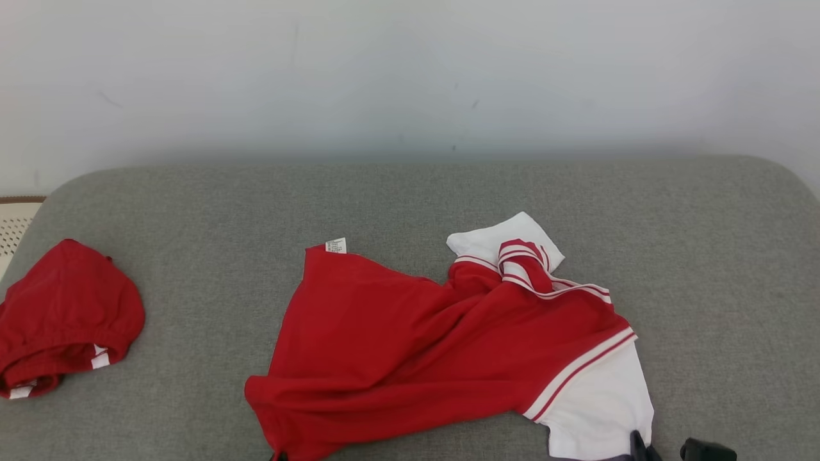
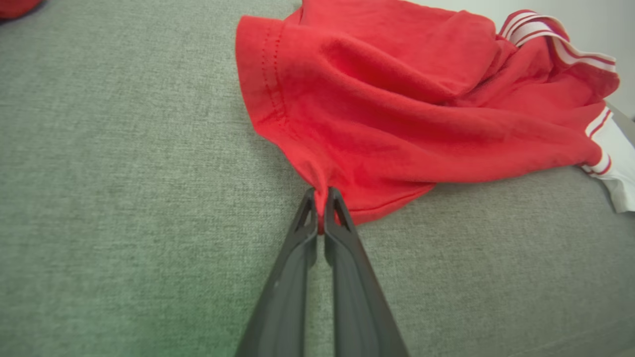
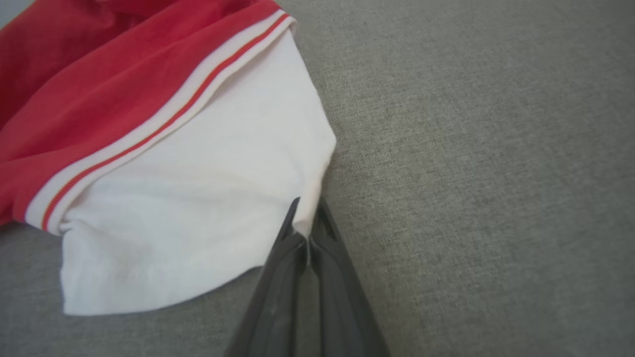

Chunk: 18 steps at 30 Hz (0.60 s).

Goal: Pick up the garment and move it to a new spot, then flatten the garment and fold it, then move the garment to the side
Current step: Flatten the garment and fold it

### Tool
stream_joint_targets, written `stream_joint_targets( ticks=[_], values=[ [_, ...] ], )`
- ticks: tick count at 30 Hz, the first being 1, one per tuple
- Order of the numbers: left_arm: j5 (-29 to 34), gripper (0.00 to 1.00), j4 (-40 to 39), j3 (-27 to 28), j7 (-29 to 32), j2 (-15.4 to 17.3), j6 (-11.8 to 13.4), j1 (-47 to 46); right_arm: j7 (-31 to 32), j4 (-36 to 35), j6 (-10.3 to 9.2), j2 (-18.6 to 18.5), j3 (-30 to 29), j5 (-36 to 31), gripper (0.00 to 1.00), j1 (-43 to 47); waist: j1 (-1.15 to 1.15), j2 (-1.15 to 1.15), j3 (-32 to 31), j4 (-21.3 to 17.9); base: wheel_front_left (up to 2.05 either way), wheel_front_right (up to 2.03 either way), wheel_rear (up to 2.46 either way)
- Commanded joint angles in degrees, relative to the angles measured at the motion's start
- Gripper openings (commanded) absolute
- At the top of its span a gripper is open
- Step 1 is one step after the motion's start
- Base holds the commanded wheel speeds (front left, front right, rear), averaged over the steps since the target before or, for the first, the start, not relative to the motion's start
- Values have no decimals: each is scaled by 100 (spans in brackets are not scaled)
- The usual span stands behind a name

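Observation:
A red garment (image 1: 410,346) with white sleeves and red-and-white striped trim lies crumpled on the grey cushion (image 1: 410,205), near its front edge. In the left wrist view my left gripper (image 2: 321,198) is shut on the red hem corner of the garment (image 2: 397,114), the cloth pinched between its dark fingers. In the right wrist view my right gripper (image 3: 307,213) is shut on the edge of the white sleeve (image 3: 198,198). In the head view a tip of the left gripper (image 1: 279,456) and dark fingers (image 1: 640,447) of the right one peek in at the bottom edge.
A second red garment (image 1: 64,317) lies bunched at the cushion's left end. A pale wall (image 1: 410,70) runs behind the cushion. Bare grey fabric stretches along the back and to the right of the garment. A woven surface (image 1: 13,230) shows past the left end.

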Motion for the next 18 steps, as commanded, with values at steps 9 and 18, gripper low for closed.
stream_joint_targets(
  ticks=[9,18],
  values=[
    [238,0,-868,93,-22,9,56,499,46,-1076,1,10,769,676,0,801,0,0,-135,59,0,0,0],
    [288,0,-913,-71,-17,356,-9,-301,523,-2091,1,-55,1243,994,0,353,0,0,57,-46,0,0,0]
  ],
)
